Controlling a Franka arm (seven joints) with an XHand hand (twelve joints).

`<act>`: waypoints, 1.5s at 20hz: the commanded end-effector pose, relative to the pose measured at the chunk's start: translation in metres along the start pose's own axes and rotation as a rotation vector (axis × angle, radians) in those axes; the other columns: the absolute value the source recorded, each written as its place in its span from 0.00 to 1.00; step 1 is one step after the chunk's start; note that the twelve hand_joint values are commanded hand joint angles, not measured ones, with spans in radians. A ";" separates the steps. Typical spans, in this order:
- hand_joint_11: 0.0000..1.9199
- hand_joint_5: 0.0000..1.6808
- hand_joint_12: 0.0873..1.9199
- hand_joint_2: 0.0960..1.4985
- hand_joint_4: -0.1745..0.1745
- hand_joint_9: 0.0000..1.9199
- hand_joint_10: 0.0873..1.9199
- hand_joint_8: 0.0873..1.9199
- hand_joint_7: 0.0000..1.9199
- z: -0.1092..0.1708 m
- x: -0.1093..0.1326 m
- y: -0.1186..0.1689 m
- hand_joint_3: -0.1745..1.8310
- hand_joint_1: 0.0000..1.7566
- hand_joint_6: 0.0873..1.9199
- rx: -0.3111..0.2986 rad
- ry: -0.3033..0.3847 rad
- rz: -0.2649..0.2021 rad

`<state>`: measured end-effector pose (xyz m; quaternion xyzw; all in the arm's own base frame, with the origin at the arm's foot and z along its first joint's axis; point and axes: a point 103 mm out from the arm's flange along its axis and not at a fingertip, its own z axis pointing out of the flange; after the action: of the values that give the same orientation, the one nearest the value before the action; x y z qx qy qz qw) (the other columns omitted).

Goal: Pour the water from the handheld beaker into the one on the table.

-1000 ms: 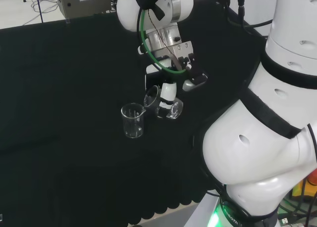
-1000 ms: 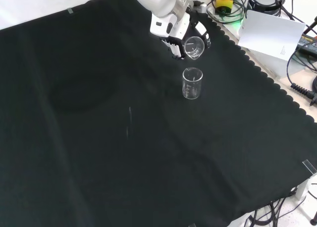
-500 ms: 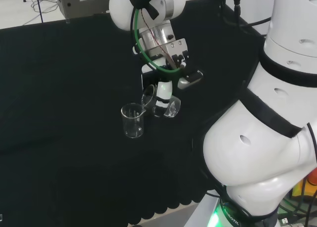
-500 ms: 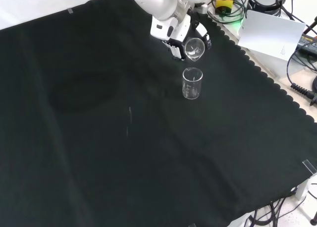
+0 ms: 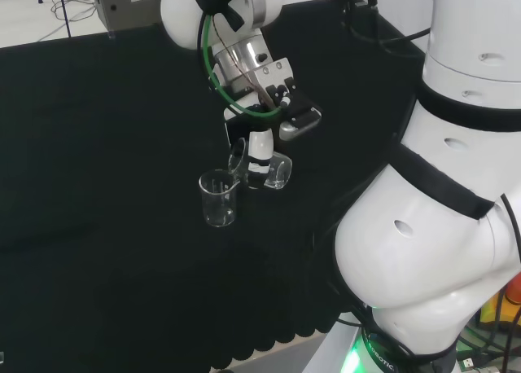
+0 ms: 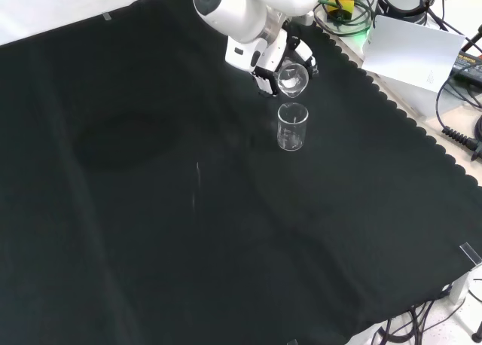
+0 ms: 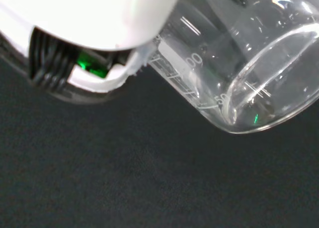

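Your handheld beaker point(image 5: 259, 163) is tipped well over, nearly on its side, mouth toward the table beaker point(image 5: 218, 198). That's pouring posture: the lip has to sit lower than the base for water to run. In the head view the mouth sits just right of and slightly above the standing beaker's rim; in the front view the held beaker point(image 6: 291, 79) hangs directly above the standing one point(image 6: 292, 126), a small gap between them. I can't tell if a stream is running; both are clear glass.

The hand point(image 5: 259, 149) has its fingers wrapped round the beaker's body, w/ the mouth left free so nothing blocks the pour. The wrist view shows the beaker wall point(image 7: 239, 73) close up, w/ printed graduations, against a blurred white part of the hand point(image 7: 84, 19); there may be a little water pooled along the low side near the rim, but I can't say for sure.

The table beaker stands upright on the black cloth point(image 6: 151, 209), alone, w/ nothing near it to knock. That leaves you room to tilt further.

My read: you're mid-pour. Keep the lip over the rim below, since the gap means a thin stream could run down the outside wall and miss.
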<state>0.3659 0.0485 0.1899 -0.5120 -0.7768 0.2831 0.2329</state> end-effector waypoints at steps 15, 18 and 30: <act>0.77 0.84 0.27 0.33 0.00 0.87 0.00 0.26 0.70 -0.013 0.023 0.004 0.43 0.82 0.16 0.127 -0.095 0.078; 0.77 0.84 0.27 0.33 0.00 0.87 0.00 0.26 0.70 -0.014 0.026 0.005 0.43 0.82 0.16 0.141 -0.103 0.087; 0.77 0.84 0.27 0.33 0.00 0.87 0.00 0.25 0.70 -0.019 0.031 0.007 0.43 0.82 0.16 0.191 -0.131 0.110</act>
<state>0.3711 0.0826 0.2004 -0.5090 -0.7355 0.3921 0.2149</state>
